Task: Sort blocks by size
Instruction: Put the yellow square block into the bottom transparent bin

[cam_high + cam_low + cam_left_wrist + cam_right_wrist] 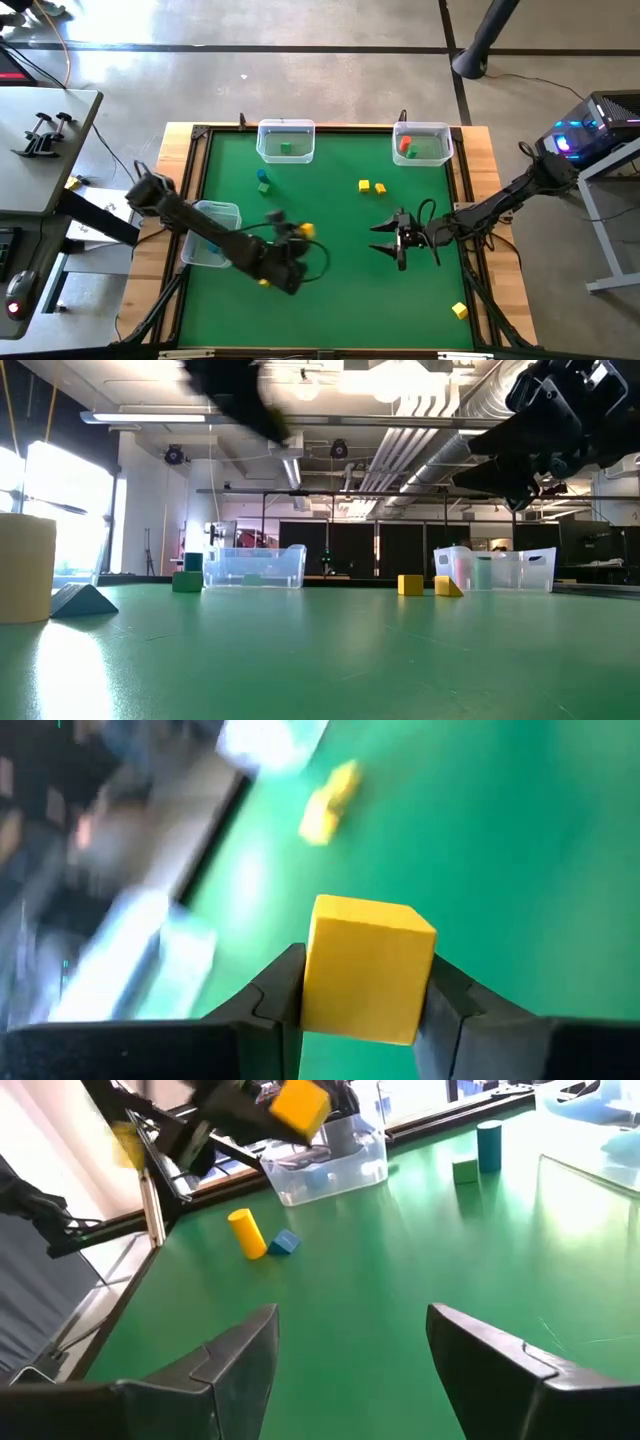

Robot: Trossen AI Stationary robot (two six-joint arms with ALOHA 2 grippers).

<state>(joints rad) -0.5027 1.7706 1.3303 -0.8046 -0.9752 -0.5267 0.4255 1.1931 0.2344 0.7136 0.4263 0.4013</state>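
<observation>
Green mat [330, 290] in a wood-framed table, bare concrete floor around it; low view shows a big room with ceiling ducts and dark windows behind. Far left near edge: clear bin [212, 234] on the mat, partly under the left arm. Left gripper [365, 1005] raised over the mat's left-centre, fingers clamped on a yellow cube [367, 967], flat faces against the pads; a cube, so no long axis. Yellow cylinder [246, 1234] standing upright, touching a small blue block [286, 1243], near the front of the mat by the left arm. Back left bin [286, 140] holds a green block [286, 148]; a green cube [465, 1171] and an upright blue cylinder [488, 1146] stand on the mat just in front of it. Two yellow blocks [371, 186] side by side mid-mat. Right gripper [352, 1350] hovers right of centre, fingers spread wide, nothing in them. Back right bin [423, 143] has red and green pieces. Yellow block [459, 311] alone near the front right corner.
</observation>
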